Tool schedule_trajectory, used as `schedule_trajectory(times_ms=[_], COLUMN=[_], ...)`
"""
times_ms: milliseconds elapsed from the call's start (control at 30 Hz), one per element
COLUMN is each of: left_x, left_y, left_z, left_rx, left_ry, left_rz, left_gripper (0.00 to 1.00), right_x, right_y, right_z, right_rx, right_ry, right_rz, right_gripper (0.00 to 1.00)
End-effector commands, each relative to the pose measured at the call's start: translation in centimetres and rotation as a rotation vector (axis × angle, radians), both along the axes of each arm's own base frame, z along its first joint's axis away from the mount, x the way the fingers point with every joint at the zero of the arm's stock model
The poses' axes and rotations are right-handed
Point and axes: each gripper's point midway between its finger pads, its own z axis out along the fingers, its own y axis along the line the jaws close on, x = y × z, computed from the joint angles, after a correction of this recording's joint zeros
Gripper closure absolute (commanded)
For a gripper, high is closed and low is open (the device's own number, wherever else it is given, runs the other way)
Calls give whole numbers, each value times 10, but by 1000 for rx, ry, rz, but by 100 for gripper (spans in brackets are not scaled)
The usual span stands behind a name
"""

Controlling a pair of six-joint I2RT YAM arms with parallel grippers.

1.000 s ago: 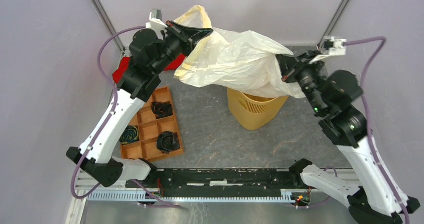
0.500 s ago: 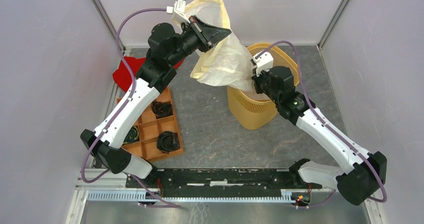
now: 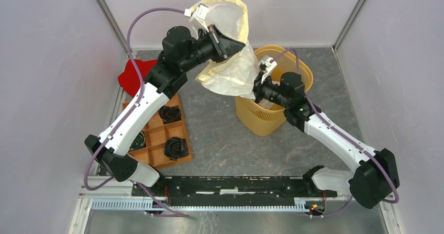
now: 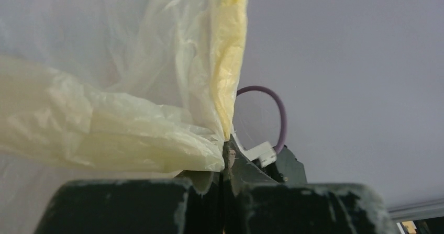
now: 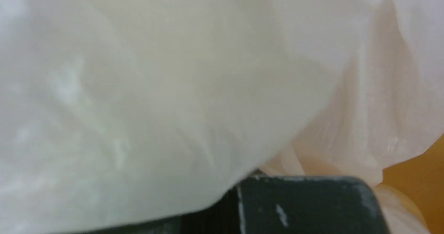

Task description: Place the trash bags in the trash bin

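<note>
The cream-white trash bag (image 3: 230,71) hangs stretched from high at the back down into the orange-yellow mesh trash bin (image 3: 264,120). My left gripper (image 3: 238,43) is shut on the bag's upper edge, held high over the bin's back left; the left wrist view shows the film (image 4: 104,129) pinched at the fingertips (image 4: 226,151). My right gripper (image 3: 255,91) is at the bin's left rim, shut on the bag's lower end inside the bin mouth. In the right wrist view the bag (image 5: 157,87) covers nearly everything, with the bin wall (image 5: 419,174) at the lower right.
A red cloth (image 3: 133,71) lies at the back left. A flat orange compartment tray (image 3: 156,135) with black items sits left of the bin. Metal frame posts (image 3: 107,17) stand at the back corners. The right arm crosses the bin's front right.
My right gripper swung from the bin's right side over to its left rim, dragging the bag's lower end down into the bin. My left gripper moved right and slightly lower with the bag's top.
</note>
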Motion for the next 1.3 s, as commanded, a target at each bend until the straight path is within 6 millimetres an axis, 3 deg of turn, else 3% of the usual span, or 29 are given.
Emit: schedule_trajectory(times_ms=[0, 167, 300, 400, 533, 633, 733, 867, 1067, 1167, 1267], left_x=[-23, -37, -41, -40, -33, -24, -13, 0, 10, 10, 10], left_y=[17, 29, 36, 36, 27, 20, 15, 11, 27, 30, 20], left_z=[19, 31, 33, 33, 32, 32, 31, 27, 22, 18, 6], left_rx=[46, 36, 36, 31, 20, 13, 10, 42, 126, 154, 172], left_ry=[-92, -113, -117, -118, -110, -111, -115, -115, -134, -137, -118], left_rz=[-8, 1, 19, 22, 10, 5, 19, 46, 146, 152, 98], left_gripper=[98, 98, 98, 98, 98, 98, 98, 98, 98, 98, 98], right_x=[-45, -74, -68, -42, -8, 2, -1, -6, -11, -16, -29], right_y=[38, 68, 71, 49, -11, -46, -56, -72, -62, -44, -23], right_z=[16, 43, 36, 19, 10, 30, 61, 81, 92, 87, 93], right_rx=[289, 388, 301, 101, -221, -321, -322, -319, -257, -232, -135], right_ry=[133, 155, 186, 141, 55, -21, -91, -128, -173, -167, -137], right_rz=[214, 297, 236, 72, -205, -320, -327, -376, -319, -222, -125], right_gripper=[99, 98, 88, 77, 54, 35, 21, 2, 2, 8, 12])
